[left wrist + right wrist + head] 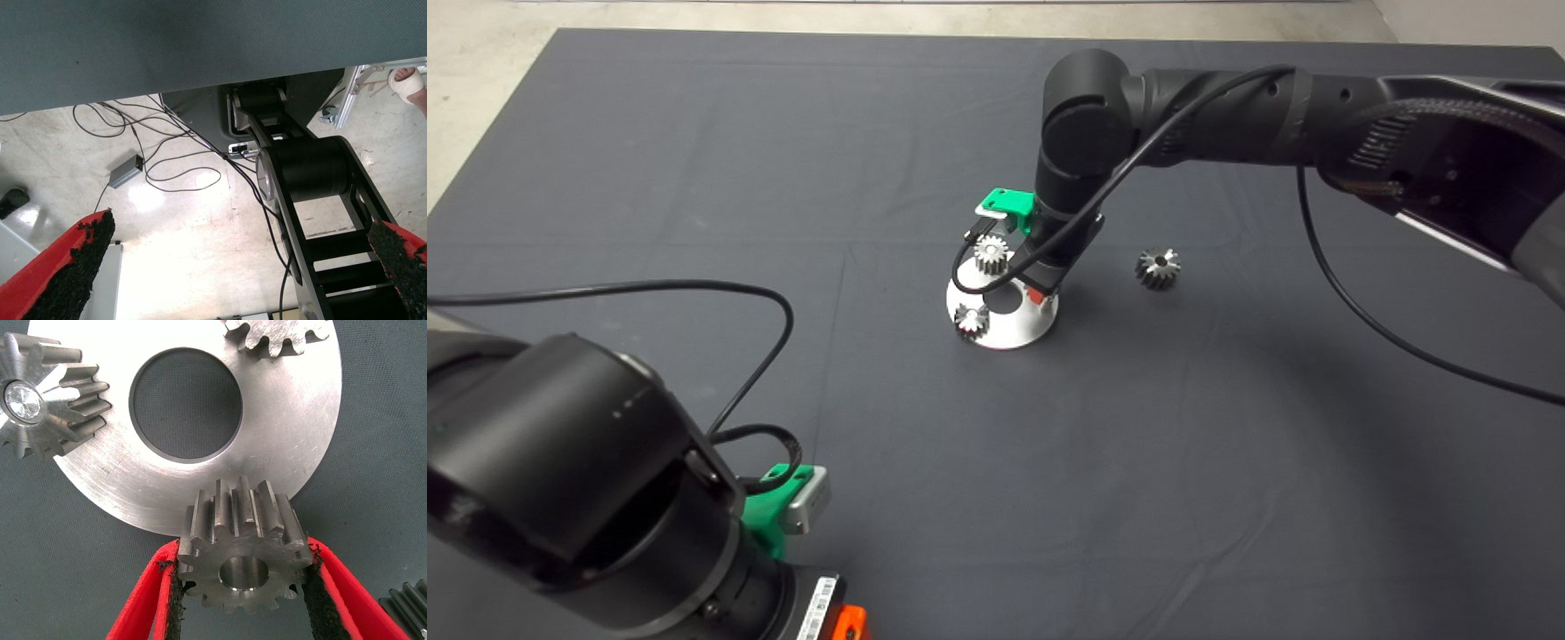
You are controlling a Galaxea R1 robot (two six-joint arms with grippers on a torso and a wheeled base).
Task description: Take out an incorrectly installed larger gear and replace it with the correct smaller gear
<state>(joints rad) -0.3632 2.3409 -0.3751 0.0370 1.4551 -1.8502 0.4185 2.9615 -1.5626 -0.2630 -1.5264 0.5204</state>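
Right gripper (243, 590) is pinching the smaller gear (243, 550) between its red fingers (143, 603), held at the edge of the round steel plate (293, 433), which has two more gears (970, 319) sitting on it. Over on the mat (694, 178), the larger gear (1158, 268) lies by itself, well to the right of the plate. Left gripper (227, 267) is parked at the lower left, fingers spread wide, nothing in them.
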